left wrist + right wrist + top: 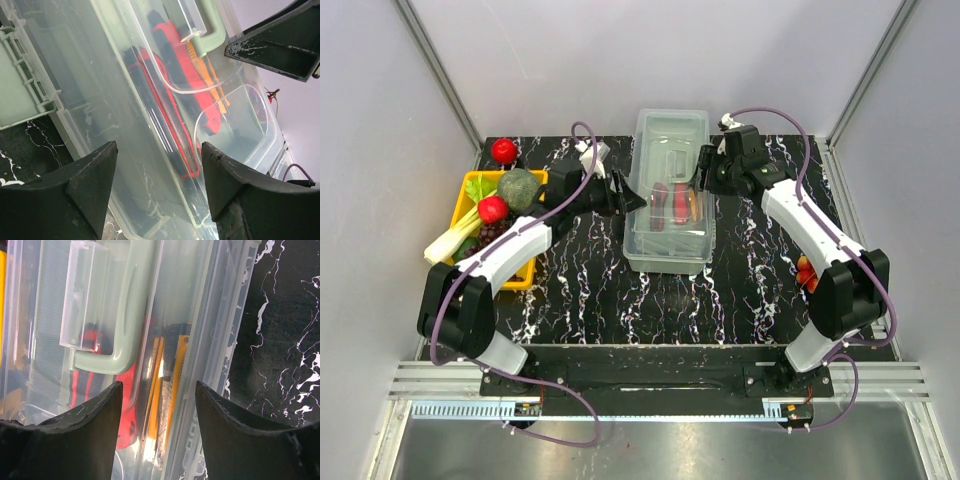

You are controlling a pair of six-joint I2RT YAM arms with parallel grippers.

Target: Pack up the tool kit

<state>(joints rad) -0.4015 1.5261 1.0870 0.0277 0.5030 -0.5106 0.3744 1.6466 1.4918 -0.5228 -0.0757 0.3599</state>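
Tool box (670,245): clear, held up above the table between my 2 arms, lid on, with the mint handle (122,335) lying flat on top.
Contents: red and orange tools (192,95) show through the plastic, lying lengthwise inside.
Long axis: it runs from the near edge toward the far wall, so each arm faces 1 long side.
Left claw (157,170): fingers spread, holding the box by the left long wall and aimed across the box.
Right claw (157,405): also spread and holding the box, by the right rim toward the far half, with the handle just left of its fingers.
Nearer arm: neither, since both hold the box.
Latches: I cannot tell whether they are snapped.
Next move: I judge it is closing up; whichever way the lid gets pressed, the opposite claw must brace that wall.
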